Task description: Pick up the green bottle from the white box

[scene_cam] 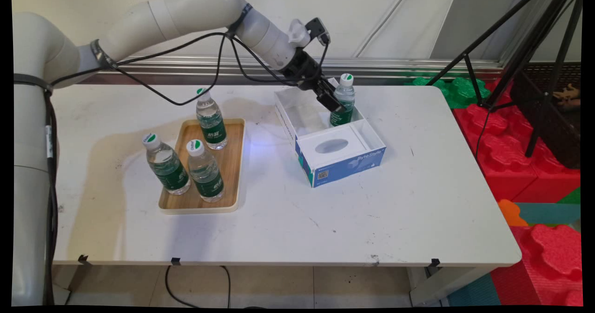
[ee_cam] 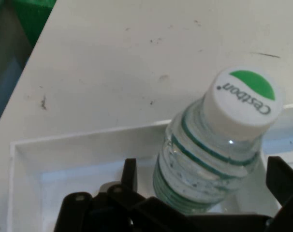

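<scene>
Looking at the main view first: black two-finger gripper (scene_cam: 337, 103) down inside the open white-and-blue cardboard box (scene_cam: 348, 166), reaching in from the upper left, level with the green label of a clear plastic water bottle with a white-and-green cap (scene_cam: 347, 92). Bottle upright by the box's right wall, cap well above the rim. Box near the middle of the white table (scene_cam: 325, 220), oval cut-out panel on its near part. Well apart to the left, a light wooden rectangular tray (scene_cam: 232, 164) with three more bottles of the same kind: one at the far end (scene_cam: 211, 120), two at the near end (scene_cam: 166, 164) (scene_cam: 205, 171), all upright. Black tripod (scene_cam: 534, 48) and red foam blocks (scene_cam: 511, 150) off the table's right side. Moving to the hand view: gripper (ee_cam: 206, 166) spread wide, one finger each side of the bottle (ee_cam: 219, 145), a sliver of gap visible on both sides, so straddling rather than clamping; nothing held. Bottle centred between the fingers, cap tilted toward the camera's upper right, lettering readable. White box wall (ee_cam: 88, 140) running behind the bottle, bare scuffed table (ee_cam: 112, 58) beyond it. Whether the pads graze the label lower down: hidden by the linkage, cannot tell.
</scene>
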Available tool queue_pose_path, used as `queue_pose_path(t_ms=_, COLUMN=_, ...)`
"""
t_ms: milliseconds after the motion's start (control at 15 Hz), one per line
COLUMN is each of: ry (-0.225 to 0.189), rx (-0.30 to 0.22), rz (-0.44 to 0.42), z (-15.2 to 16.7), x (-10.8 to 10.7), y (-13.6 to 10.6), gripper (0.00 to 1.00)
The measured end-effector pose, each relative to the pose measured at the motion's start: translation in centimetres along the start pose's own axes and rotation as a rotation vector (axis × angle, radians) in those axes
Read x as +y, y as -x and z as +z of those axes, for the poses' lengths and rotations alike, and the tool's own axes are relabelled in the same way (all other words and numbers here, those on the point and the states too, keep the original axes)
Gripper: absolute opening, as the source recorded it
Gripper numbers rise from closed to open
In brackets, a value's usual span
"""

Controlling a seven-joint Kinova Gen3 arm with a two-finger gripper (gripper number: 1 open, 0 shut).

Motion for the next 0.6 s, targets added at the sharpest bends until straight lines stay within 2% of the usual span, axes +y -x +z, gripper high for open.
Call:
queue_pose_path(t_ms=467, ry=0.001, rx=0.005, rz=-0.009, z=2.1, x=0.0, y=-0.2, gripper=1.0)
queue_pose_path(t_ms=533, ry=0.001, rx=0.005, rz=-0.01, z=2.3, x=0.0, y=-0.2, gripper=0.0)
queue_pose_path(t_ms=600, ry=0.0, rx=0.006, rz=-0.012, z=2.4, x=0.0, y=-0.2, gripper=0.0)
